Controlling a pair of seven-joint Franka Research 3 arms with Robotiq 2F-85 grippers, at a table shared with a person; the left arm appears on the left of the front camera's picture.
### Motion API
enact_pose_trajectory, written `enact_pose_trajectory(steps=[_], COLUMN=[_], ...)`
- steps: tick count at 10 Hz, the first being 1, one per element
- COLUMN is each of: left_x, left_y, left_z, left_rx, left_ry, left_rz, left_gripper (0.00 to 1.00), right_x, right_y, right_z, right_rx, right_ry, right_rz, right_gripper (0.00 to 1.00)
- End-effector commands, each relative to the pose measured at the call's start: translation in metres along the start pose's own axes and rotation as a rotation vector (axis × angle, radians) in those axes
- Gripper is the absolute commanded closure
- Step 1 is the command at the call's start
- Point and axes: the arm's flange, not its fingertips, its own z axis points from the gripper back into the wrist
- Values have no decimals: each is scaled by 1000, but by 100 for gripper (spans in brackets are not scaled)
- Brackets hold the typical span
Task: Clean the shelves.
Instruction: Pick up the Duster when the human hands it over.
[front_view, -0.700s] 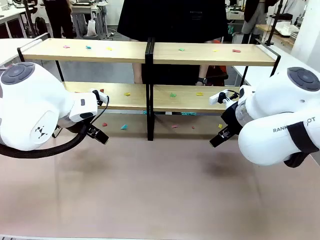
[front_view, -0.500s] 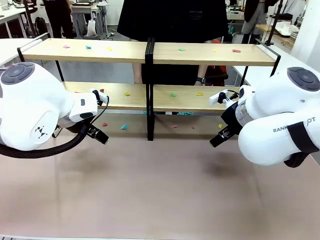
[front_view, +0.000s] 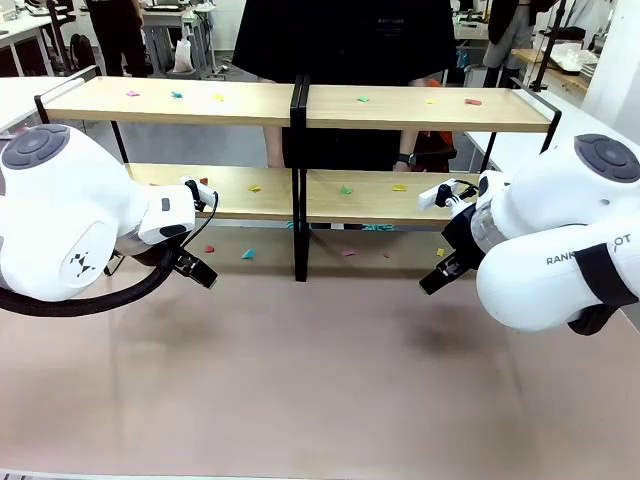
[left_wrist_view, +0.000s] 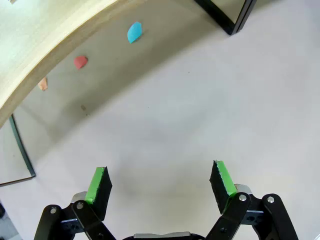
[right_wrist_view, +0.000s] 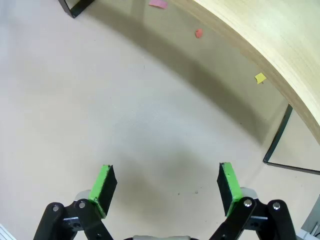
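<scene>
The shelves (front_view: 298, 104) stand across the far half of the table: light wooden boards in a thin black frame, two units joined at a centre post. Small coloured scraps lie on the upper boards, on the lower boards (front_view: 370, 195) and on the table under the rack. My left gripper (front_view: 197, 270) hovers low in front of the left unit, open and holding nothing (left_wrist_view: 161, 181). My right gripper (front_view: 433, 281) hangs before the right unit, open too, nothing between its pads (right_wrist_view: 165, 186). A shelf board's edge (left_wrist_view: 55, 37) curves above the left fingers (left_wrist_view: 98, 184).
A person in black stands behind the rack, one hand (front_view: 405, 161) near the lower right board. On the table under the shelf lie a blue scrap (left_wrist_view: 134, 31), a red one (left_wrist_view: 80, 61), a pink one (right_wrist_view: 158, 3) and a yellow one (right_wrist_view: 260, 77). The beige tabletop (front_view: 320, 380) stretches toward the front.
</scene>
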Motion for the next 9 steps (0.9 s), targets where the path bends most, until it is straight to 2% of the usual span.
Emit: enact_pose_trajectory(steps=[1, 6, 7, 8, 9], left_x=[0, 0, 3, -3, -14], left_y=[0, 0, 7, 18, 31], left_z=[0, 0, 43, 95, 149], left_rx=[0, 0, -66, -63, -30], left_ry=[0, 0, -41, -111, -202], left_rz=[-1, 0, 17, 46, 59], left_gripper=[0, 0, 0, 0, 0], right_x=[0, 0, 10, 15, 18], right_y=[0, 0, -1, -5, -10], right_z=[0, 0, 44, 95, 146], right_rx=[0, 0, 23, -20, -53], right_ry=[0, 0, -33, -30, -71], right_rz=[-1, 0, 17, -4, -25], right_gripper=[0, 0, 0, 0, 0])
